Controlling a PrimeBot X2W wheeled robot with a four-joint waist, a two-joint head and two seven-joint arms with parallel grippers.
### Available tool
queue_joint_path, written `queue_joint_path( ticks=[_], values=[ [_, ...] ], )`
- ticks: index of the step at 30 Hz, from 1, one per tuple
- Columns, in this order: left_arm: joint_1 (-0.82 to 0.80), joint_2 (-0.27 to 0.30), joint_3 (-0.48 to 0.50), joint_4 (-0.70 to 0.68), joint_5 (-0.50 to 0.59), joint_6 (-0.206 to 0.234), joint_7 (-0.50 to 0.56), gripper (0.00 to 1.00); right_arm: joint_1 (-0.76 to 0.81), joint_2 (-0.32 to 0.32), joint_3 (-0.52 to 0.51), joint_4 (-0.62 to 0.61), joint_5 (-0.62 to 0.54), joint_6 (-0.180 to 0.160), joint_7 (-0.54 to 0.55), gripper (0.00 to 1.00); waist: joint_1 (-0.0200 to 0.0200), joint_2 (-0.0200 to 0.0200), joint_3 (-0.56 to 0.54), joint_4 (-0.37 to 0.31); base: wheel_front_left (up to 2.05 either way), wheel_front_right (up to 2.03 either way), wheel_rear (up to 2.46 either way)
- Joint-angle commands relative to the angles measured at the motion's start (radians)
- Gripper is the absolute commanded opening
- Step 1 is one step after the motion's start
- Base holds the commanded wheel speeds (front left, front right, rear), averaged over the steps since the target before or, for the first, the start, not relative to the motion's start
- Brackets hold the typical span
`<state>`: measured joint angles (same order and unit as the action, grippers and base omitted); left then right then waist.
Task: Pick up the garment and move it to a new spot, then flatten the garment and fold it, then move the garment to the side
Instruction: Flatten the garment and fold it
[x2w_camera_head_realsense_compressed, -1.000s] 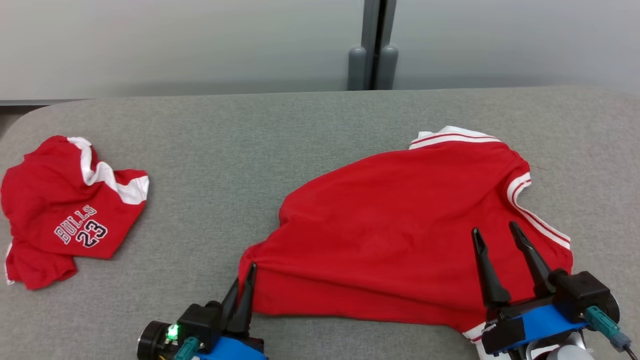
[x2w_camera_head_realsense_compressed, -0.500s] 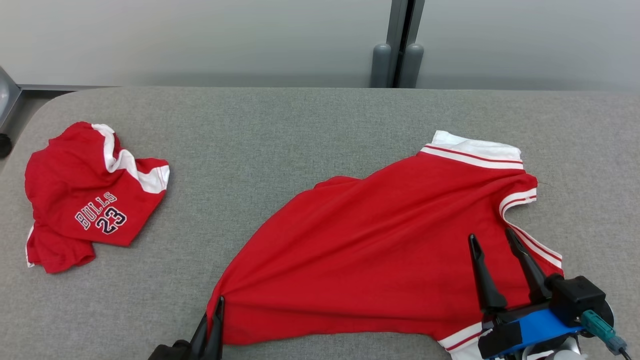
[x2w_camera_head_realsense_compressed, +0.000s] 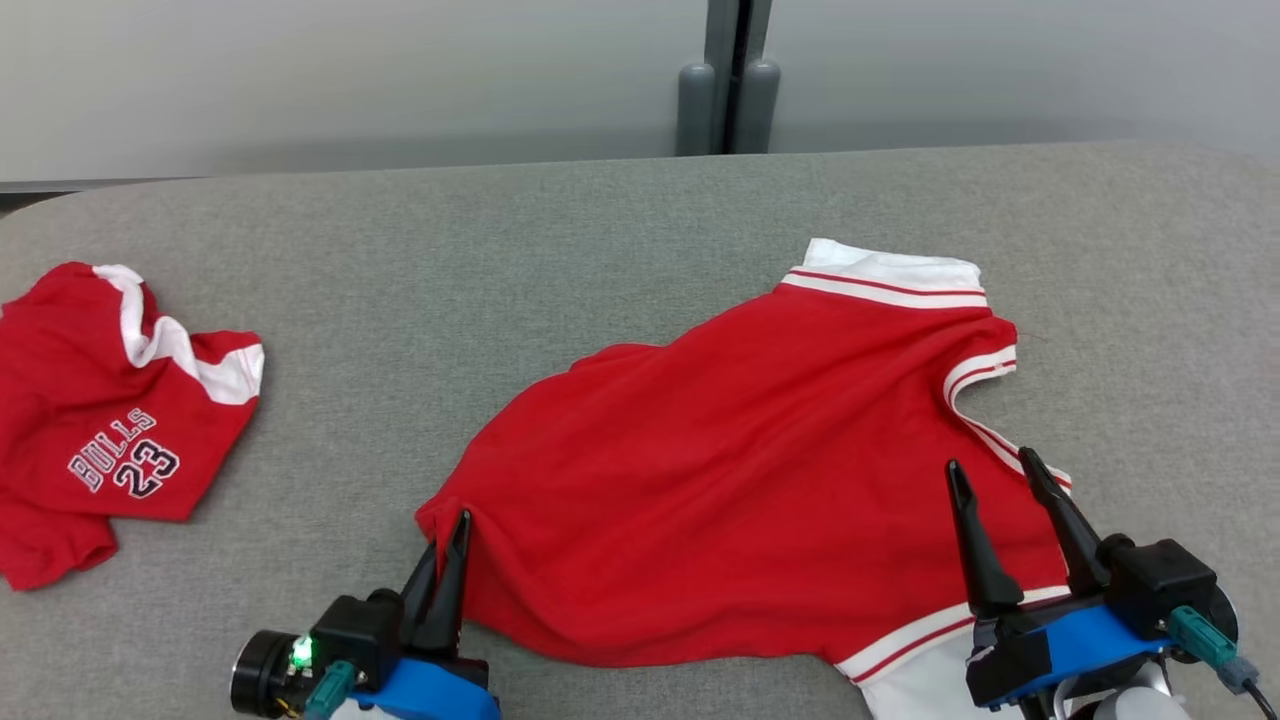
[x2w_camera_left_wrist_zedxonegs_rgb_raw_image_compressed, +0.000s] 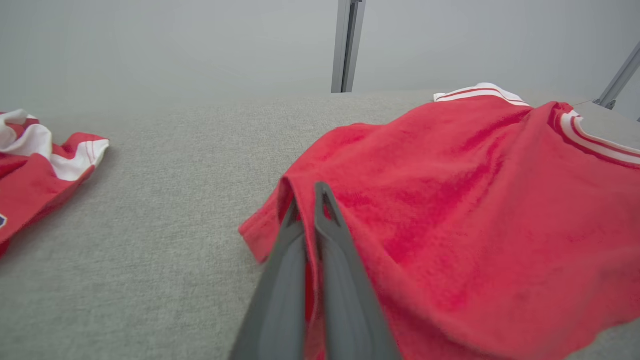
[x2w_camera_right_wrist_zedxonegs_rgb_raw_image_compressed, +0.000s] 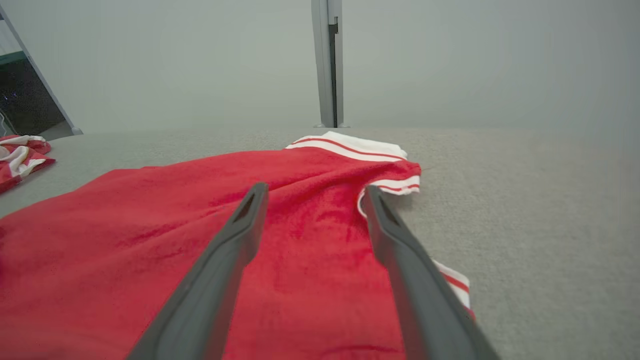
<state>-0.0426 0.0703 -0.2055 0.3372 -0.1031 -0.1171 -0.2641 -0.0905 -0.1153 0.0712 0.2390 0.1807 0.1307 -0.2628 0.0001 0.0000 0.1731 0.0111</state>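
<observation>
**A:** What do we have, biggest thing first?

**B:** We see a grey cloth-covered table (x2w_camera_head_realsense_compressed: 500, 250) running the full width of the head view. A pale wall stands behind it.

**A:** And the garment?

**B:** We find the red garment (x2w_camera_head_realsense_compressed: 740, 450) spread on the right half of the table, mostly flat, with a few soft ridges. One white, red-striped armhole (x2w_camera_head_realsense_compressed: 885, 280) points toward the wall. A white band with a red stripe runs along the near right edge.

**A:** Is there anything else on the table?

**B:** At the far left we see a second red garment (x2w_camera_head_realsense_compressed: 100, 420), crumpled, with white trim. It lies well apart from the first.

**A:** Where are the tools?

**B:** We see the left gripper (x2w_camera_head_realsense_compressed: 450, 525) at the garment's near left corner. Its fingers are pinched together on the red cloth, and the fabric bunches up around them in the left wrist view. The right gripper (x2w_camera_head_realsense_compressed: 990, 462) sits over the garment's near right side, beside the striped neckline, with its fingers spread wide. We cannot tell whether its tips touch the cloth.

**A:** Can we read any writing?

**B:** On the crumpled garment we read "BULLS" above "23" (x2w_camera_head_realsense_compressed: 125, 468), in dark letters outlined in white. We read nothing on the spread garment.
</observation>
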Motion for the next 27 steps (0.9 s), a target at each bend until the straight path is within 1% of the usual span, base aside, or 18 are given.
queue_joint_path(
  ticks=[1,7,12,21,27],
  values=[
    [-0.027,0.009,0.012,0.016,-0.002,-0.005,0.000,0.00,-0.014,-0.006,-0.002,0.006,0.008,0.000,-0.003,1.00,-0.0001,0.0000,0.002,-0.012,0.00,0.00,0.00],
    [-0.085,0.016,0.068,0.097,-0.017,-0.006,0.000,0.00,-0.019,-0.010,-0.010,0.029,0.004,0.000,-0.003,1.00,-0.0001,0.0000,0.018,-0.048,0.00,0.00,0.00],
    [-0.091,0.012,0.106,0.121,-0.016,-0.007,0.000,0.00,-0.017,-0.008,-0.018,0.039,0.007,0.000,-0.003,1.00,-0.0001,0.0000,0.015,-0.057,0.00,0.00,0.00],
    [-0.024,0.000,0.111,0.111,-0.015,-0.011,0.000,0.00,0.008,0.006,-0.024,0.064,0.010,0.000,-0.003,1.00,-0.0001,0.0000,-0.029,-0.020,0.00,0.00,0.00],
    [0.037,-0.004,0.118,0.068,-0.016,-0.013,0.000,0.00,0.022,0.016,-0.035,0.068,0.010,0.000,-0.003,1.00,-0.0001,0.0000,-0.056,0.014,0.00,0.00,0.00]
  ],
)
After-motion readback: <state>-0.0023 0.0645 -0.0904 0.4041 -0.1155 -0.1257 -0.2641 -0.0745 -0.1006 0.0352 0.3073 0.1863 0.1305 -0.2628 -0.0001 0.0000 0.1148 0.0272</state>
